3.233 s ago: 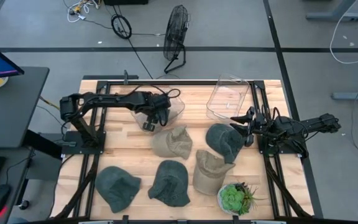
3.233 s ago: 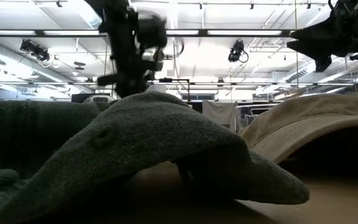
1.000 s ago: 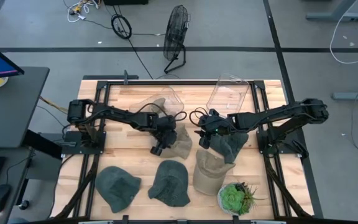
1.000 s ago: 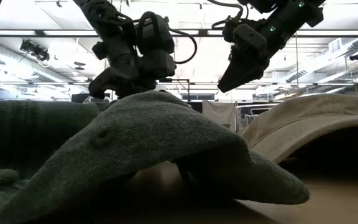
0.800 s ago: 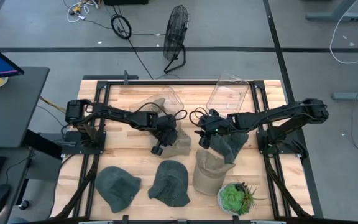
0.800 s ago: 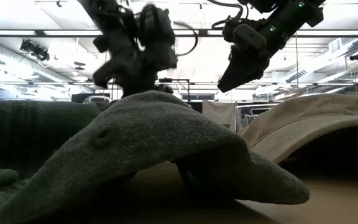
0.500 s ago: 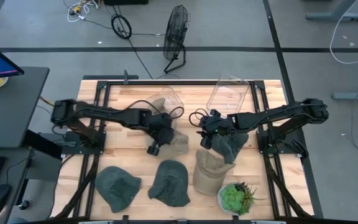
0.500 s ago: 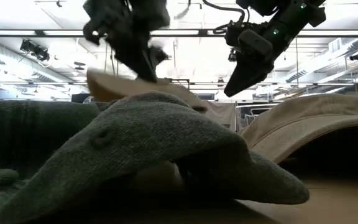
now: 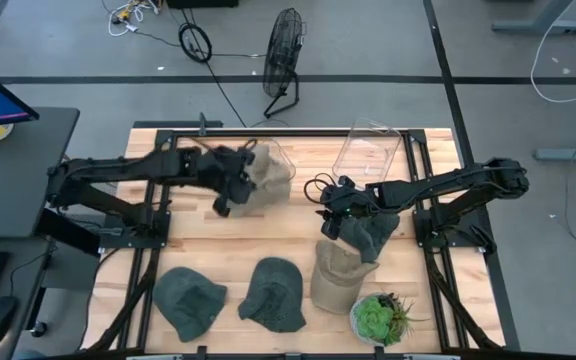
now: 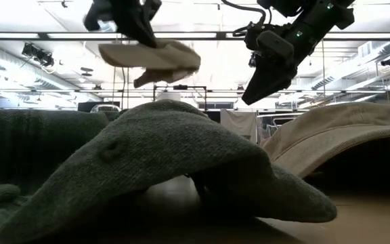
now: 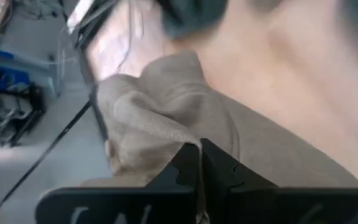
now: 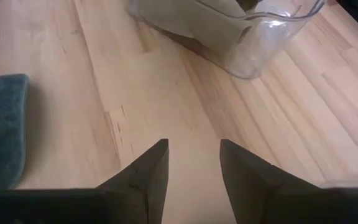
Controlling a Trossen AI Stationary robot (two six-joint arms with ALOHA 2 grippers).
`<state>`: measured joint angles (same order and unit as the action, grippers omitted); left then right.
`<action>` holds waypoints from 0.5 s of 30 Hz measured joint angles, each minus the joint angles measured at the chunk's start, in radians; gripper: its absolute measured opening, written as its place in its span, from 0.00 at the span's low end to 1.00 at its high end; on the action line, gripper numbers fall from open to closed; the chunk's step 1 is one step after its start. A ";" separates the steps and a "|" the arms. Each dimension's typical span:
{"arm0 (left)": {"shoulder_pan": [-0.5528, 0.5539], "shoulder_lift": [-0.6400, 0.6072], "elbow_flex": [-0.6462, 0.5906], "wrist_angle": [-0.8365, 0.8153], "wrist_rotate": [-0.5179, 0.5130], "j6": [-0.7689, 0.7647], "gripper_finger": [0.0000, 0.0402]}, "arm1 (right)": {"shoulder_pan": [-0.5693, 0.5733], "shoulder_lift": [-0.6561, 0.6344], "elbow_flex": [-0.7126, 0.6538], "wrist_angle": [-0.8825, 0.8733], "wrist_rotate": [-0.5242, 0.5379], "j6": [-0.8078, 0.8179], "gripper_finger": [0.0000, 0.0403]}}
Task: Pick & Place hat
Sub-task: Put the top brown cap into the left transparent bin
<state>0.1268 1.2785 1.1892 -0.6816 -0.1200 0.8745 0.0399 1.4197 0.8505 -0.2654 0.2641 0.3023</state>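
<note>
Since the earlier frames, the left arm has drawn back toward the table's rear left and carried the tan hat [image 9: 259, 171] off the tabletop; the hat now hangs clear of the wood, up against the left clear plastic bin [image 9: 274, 170]. The wooden table [image 9: 208, 240] carries, along its front, a dark green hat [image 9: 188, 300] at the left, a second dark green hat [image 9: 274, 293] beside it, a tan hat standing upright [image 9: 334, 276], and a potted succulent [image 9: 378, 318] at the front right. A second clear bin [image 9: 367, 156] stands upright at the rear right. The left gripper [image 9: 230, 188] has its fingers pressed together on a fold of the tan hat, as the left wrist view shows. The right gripper [image 9: 329, 222] hovers over bare wood beside a grey-green hat [image 9: 370, 231], its fingers [image 12: 148, 171] spread apart and holding nothing.
</note>
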 joint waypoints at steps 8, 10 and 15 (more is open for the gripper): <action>0.212 0.101 -0.003 -0.007 0.064 0.165 0.01 | 0.000 0.000 0.000 0.013 0.000 0.000 0.37; 0.250 0.140 -0.003 -0.016 0.068 0.165 0.01 | 0.000 0.000 0.000 0.013 0.000 -0.005 0.37; 0.283 0.246 -0.003 -0.011 0.143 0.159 0.01 | 0.000 0.000 0.000 0.018 0.000 -0.030 0.37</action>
<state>0.4102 1.5250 1.1862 -0.6924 0.0227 1.0337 0.0399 1.4197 0.8505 -0.2478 0.2642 0.2728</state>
